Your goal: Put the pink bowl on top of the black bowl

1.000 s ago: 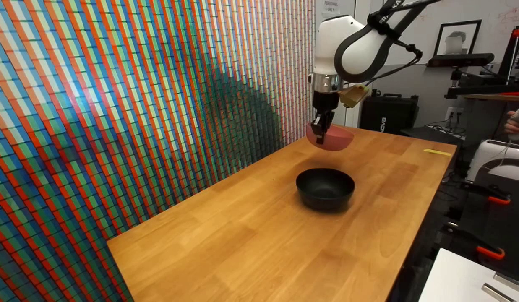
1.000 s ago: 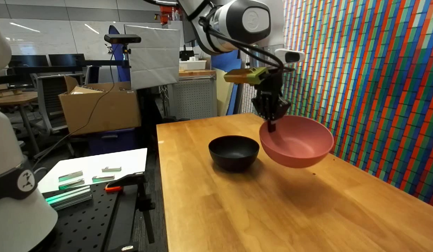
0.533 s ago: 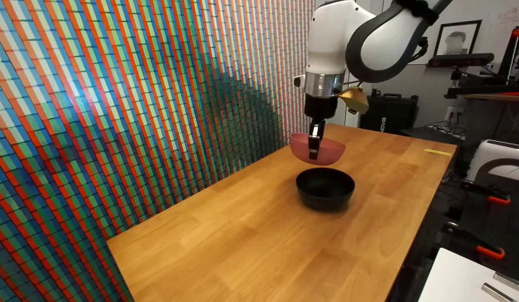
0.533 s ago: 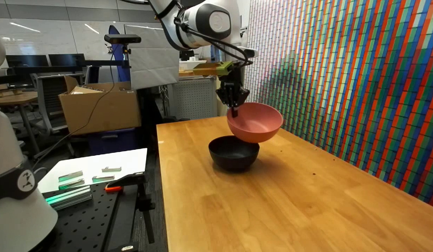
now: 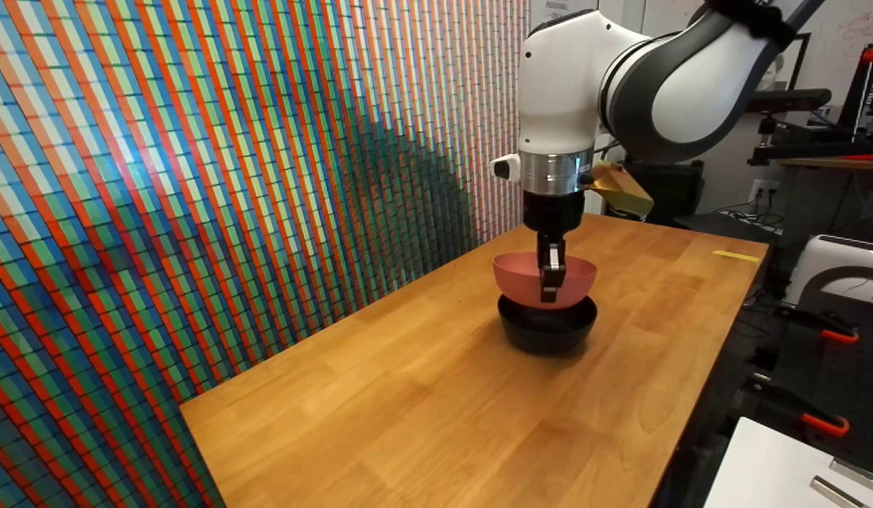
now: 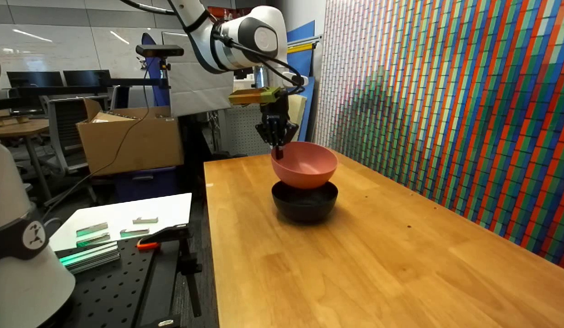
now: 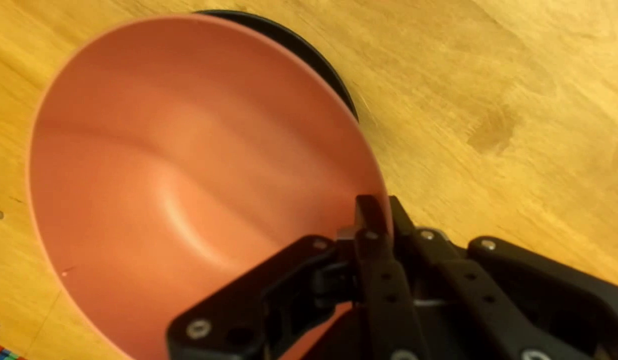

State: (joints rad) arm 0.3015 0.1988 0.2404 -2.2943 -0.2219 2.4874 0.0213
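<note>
The salmon-pink bowl [image 5: 515, 282] is upright, or nearly so, right above the black bowl. In both exterior views its base overlaps the black bowl's opening; it also shows in an exterior view [image 6: 309, 168]. I cannot tell whether the bowls touch. The black bowl [image 5: 545, 335] stands on the table, also seen in an exterior view [image 6: 304, 208]; its inside is mostly hidden. My gripper [image 5: 550, 291] is shut on the pink bowl's rim, one finger inside and one outside. In the wrist view the gripper [image 7: 382, 207] pinches the pink bowl [image 7: 199, 140], with a sliver of black bowl [image 7: 309, 54] behind.
The wooden table [image 5: 380, 395] runs beside a colourful tiled wall [image 5: 267, 176]. A yellow strip [image 5: 735, 255] lies near the table's edge. A black side table with a white board [image 6: 126, 214] and metal pieces stands beside the wooden table.
The pink bowl, held in my gripper, has moved from beside the black bowl to over it, and has levelled out. The black bowl has not moved.
</note>
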